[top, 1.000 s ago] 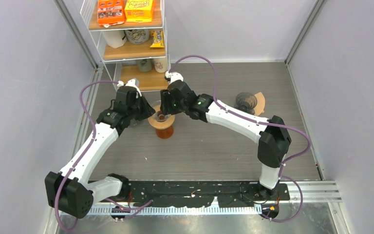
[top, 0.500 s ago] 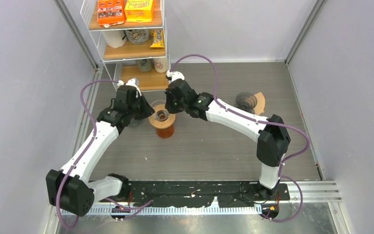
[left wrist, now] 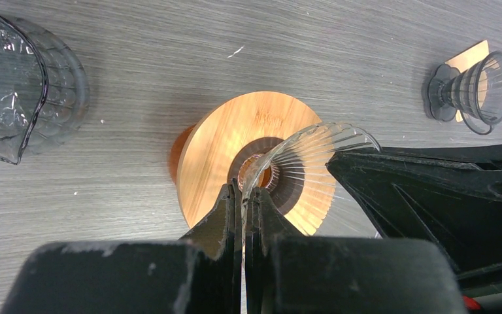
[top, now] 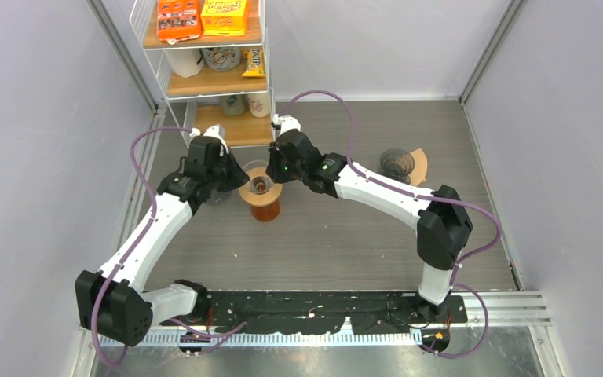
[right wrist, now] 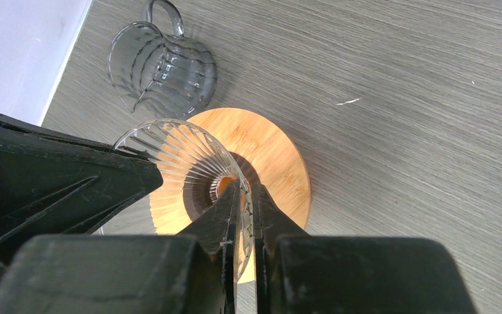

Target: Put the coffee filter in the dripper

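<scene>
Right gripper (right wrist: 240,196) is still over the wooden stand (left wrist: 235,131). It and the left gripper (left wrist: 243,196) each pinch the rim of the glass dripper (left wrist: 314,147) above that stand. The coffee filter (top: 421,169) lies well right of the stand, not yet picked up. The likely next steps are to seat the dripper, let go, then fetch the filter.

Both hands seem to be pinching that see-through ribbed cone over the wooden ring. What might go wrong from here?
1. The left hand and right hand each pinch the thin rim of the clear ribbed glass dripper; if they pull unevenly, it might slip or chip.
2. The round wooden disc sits on a narrow orange base, so a sideways push may topple it.
3. The clear glass jug stands close beside and could be bumped.
</scene>
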`<action>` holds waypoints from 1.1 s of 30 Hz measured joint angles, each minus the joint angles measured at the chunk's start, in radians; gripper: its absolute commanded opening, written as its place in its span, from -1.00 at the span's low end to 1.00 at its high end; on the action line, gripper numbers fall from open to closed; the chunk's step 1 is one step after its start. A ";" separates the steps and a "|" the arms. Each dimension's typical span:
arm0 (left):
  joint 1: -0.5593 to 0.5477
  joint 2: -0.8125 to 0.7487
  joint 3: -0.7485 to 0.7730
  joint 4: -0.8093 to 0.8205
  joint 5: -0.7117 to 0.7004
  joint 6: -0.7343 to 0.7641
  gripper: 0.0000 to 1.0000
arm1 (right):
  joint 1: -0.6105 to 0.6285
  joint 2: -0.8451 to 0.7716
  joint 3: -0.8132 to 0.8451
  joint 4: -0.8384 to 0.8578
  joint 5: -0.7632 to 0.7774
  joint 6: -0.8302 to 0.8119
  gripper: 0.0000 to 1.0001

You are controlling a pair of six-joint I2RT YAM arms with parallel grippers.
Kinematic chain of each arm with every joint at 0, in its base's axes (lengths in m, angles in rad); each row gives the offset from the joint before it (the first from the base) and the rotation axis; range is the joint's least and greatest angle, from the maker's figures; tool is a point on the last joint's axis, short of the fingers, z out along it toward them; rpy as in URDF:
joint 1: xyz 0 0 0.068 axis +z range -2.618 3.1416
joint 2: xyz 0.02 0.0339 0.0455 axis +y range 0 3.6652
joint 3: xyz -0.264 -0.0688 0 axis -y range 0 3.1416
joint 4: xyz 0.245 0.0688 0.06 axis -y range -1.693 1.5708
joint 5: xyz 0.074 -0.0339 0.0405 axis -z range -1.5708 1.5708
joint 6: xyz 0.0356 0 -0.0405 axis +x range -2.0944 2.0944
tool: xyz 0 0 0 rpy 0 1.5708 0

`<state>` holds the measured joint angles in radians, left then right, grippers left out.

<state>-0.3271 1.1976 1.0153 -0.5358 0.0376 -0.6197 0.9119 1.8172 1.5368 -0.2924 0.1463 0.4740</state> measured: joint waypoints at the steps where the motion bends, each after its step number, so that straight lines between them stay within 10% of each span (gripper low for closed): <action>1: 0.000 0.002 0.002 0.000 -0.002 0.000 -1.00 | -0.002 0.000 -0.005 0.007 -0.003 0.002 -0.89; 33: -0.003 0.054 0.011 -0.003 -0.018 0.012 -1.00 | -0.021 0.008 -0.100 0.121 -0.029 0.053 -0.89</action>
<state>-0.3305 1.2514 1.0260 -0.5385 0.0193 -0.6079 0.8913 1.8256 1.4372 -0.1711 0.1169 0.5270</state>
